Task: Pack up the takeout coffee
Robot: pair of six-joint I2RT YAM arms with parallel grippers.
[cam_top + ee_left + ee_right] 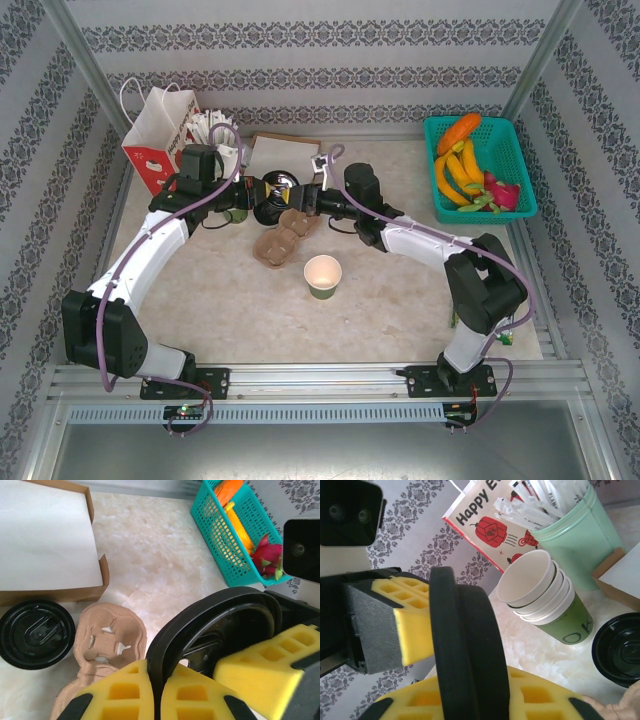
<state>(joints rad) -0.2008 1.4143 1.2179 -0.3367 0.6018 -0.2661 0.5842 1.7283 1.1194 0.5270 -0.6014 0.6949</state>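
The takeout coffee cup [322,275], small and pale green, stands lidless on the table in front of a brown cardboard carrier [285,236]. Both grippers meet above the carrier on a round black lid [269,210]. My left gripper [156,667] is shut on the rim of that black lid [210,610], held on edge. My right gripper [470,682] is shut on the opposite side of the lid [465,620]; its yellow pad [265,662] shows in the left wrist view. A second black lid [35,632] lies flat on the table beside the carrier [107,640].
A stack of cream cups [545,595], a green cup of wrapped sticks [572,532] and a red-and-white paper bag [160,140] stand at the back left. A cardboard box with white paper [280,155] is behind the grippers. A teal fruit basket [515,165] sits back right.
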